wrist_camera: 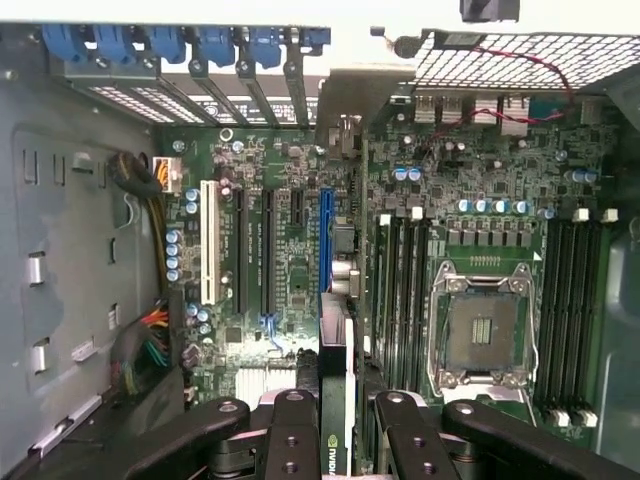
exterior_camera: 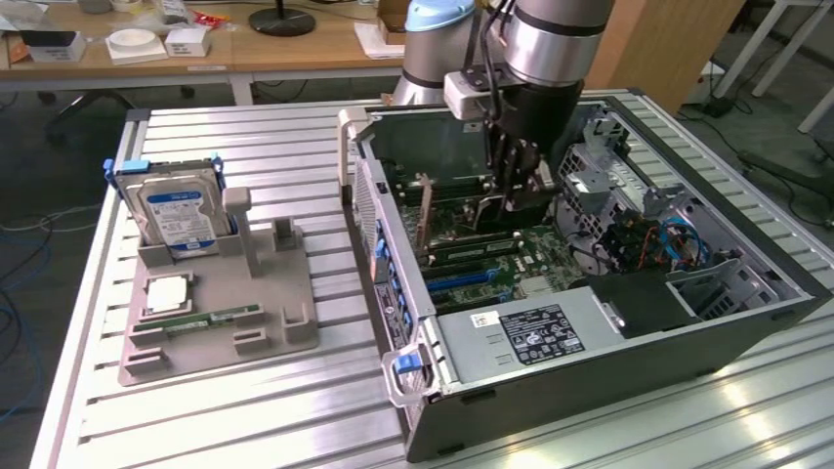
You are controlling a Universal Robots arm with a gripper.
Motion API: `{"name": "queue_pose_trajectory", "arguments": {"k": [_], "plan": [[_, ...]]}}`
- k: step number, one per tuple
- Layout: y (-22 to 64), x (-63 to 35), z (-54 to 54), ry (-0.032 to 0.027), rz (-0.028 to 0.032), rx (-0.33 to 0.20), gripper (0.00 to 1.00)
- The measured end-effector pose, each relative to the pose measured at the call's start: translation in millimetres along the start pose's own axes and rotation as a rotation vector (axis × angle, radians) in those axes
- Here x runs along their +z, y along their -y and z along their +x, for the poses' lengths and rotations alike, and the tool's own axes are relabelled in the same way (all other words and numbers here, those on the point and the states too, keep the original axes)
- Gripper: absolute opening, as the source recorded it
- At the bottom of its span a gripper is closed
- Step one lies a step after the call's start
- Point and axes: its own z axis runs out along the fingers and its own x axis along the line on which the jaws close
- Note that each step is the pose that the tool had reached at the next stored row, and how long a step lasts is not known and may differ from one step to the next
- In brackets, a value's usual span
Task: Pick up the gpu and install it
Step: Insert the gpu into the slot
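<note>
Gpu [wrist_camera: 337,350], wrist view: thin flat black circuit card, edge-on, pinched by black gripper [wrist_camera: 342,402] over green motherboard [wrist_camera: 280,250], in line with long blue slot [wrist_camera: 326,235].
Exterior view: gripper [exterior_camera: 515,191] inside open dark computer case [exterior_camera: 626,376] on ribbed metal desk [exterior_camera: 261,415].

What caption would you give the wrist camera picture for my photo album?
Gripper holding the gpu edge-on over the motherboard inside the open computer case.

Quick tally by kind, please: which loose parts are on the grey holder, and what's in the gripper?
On the grey holder:
hard drive: 1
memory stick: 1
pale square chip: 1
In the gripper:
gpu: 1
Total: 4
</note>
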Motion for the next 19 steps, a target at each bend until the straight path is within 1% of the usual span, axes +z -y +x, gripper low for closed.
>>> {"name": "queue_pose_trajectory", "arguments": {"k": [5,9,15,19], "plan": [[-0.7,3.6,3.9,0.0000,0.0001,0.000,0.26],[-4.7,8.0,4.0,-0.0001,0.0000,0.000,0.26],[-7.0,17.5,4.1,-0.0001,0.0000,0.000,0.26],[-11.7,24.4,4.0,-0.0001,-0.0001,0.000,0.26]]}}
